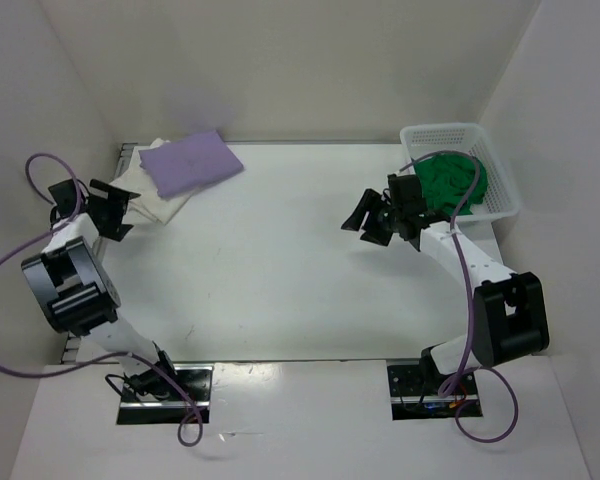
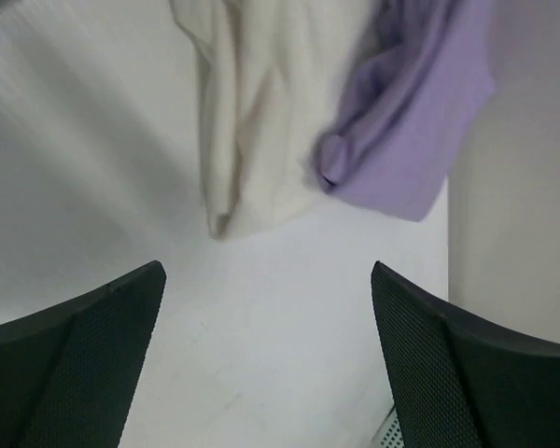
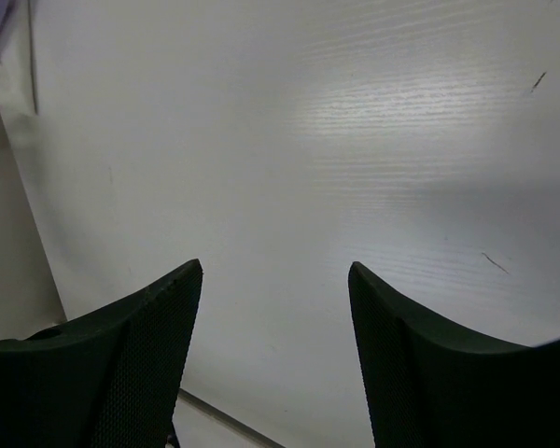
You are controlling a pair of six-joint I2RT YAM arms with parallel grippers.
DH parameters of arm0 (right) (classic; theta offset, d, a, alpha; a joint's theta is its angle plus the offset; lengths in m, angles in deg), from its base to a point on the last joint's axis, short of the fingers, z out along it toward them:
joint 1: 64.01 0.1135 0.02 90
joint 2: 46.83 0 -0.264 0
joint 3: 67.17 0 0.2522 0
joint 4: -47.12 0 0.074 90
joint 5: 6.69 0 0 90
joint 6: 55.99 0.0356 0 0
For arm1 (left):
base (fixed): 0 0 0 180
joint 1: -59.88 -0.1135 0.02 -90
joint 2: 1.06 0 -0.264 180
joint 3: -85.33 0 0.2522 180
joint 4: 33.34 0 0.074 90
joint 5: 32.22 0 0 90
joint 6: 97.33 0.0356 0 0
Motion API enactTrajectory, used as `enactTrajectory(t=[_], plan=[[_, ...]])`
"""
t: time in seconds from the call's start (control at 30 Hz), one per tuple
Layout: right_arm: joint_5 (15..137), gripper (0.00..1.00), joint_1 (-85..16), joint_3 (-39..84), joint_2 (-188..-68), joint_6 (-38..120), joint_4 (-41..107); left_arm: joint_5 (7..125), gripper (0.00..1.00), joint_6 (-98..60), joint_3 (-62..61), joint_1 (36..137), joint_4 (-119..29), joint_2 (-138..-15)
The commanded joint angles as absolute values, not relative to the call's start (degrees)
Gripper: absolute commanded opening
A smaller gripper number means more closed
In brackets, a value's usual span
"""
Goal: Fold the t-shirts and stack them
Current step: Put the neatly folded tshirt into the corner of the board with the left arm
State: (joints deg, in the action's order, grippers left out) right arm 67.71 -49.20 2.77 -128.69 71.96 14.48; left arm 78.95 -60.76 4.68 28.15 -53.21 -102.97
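One green t-shirt (image 1: 458, 180) is lying bunched in the basket (image 1: 435, 132), upper right of the top view, showing no clear long axis. Right gripper (image 1: 368, 226), jaws apart and empty, is hovering just left of it and is the nearer arm. Left gripper (image 1: 118, 210), jaws apart, is sitting by the lavender t-shirt (image 1: 190, 162), which is lying on the white t-shirt (image 1: 165, 207), upper left.

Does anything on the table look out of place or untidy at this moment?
The green t-shirt lies crumpled in the white basket, unfolded. In the far left corner, the white t-shirt sticks out unevenly from under the folded lavender t-shirt.
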Motion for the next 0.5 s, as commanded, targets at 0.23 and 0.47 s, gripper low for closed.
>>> enactTrajectory(t=[0.23, 0.47], plan=[[68.7, 0.48, -48.9, 2.2, -127.2, 70.4, 13.2, 78.5, 1.00, -56.5, 7.5, 41.8, -49.5, -86.7], [72.6, 0.21, -48.9, 4.3, -125.2, 69.7, 9.5, 79.7, 0.90, -48.9, 11.2, 57.4, -52.0, -84.1]])
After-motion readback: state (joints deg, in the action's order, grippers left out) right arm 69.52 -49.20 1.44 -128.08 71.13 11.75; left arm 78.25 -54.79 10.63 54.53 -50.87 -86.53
